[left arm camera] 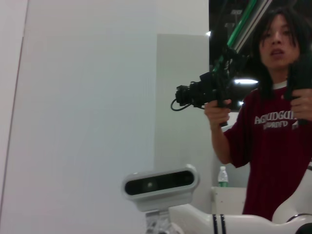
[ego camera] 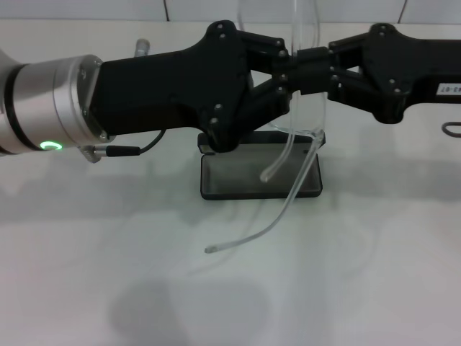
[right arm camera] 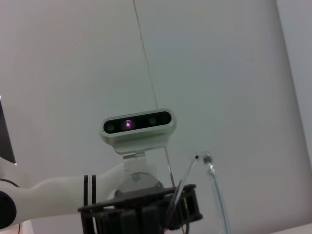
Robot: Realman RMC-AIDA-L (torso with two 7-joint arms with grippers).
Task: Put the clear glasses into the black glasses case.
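Both grippers are met mid-air above the open black glasses case (ego camera: 261, 175), which lies on the white desk (ego camera: 374, 252) directly under the fingers. The left gripper (ego camera: 282, 72) is reached in from the left, the right gripper (ego camera: 306, 66) from the right, fingertips nearly touching. The clear glasses (ego camera: 295, 94) are held upright between them, the lens rising above the fingers, both temple arms hanging below: one tip dangles over the case's grey lining, the other curves down past the case's near edge. The right fingers are closed on the frame; the left fingers appear pinched on it too. In the right wrist view, the glasses (right arm camera: 212, 180) and the left arm's wrist camera (right arm camera: 137, 127) are seen.
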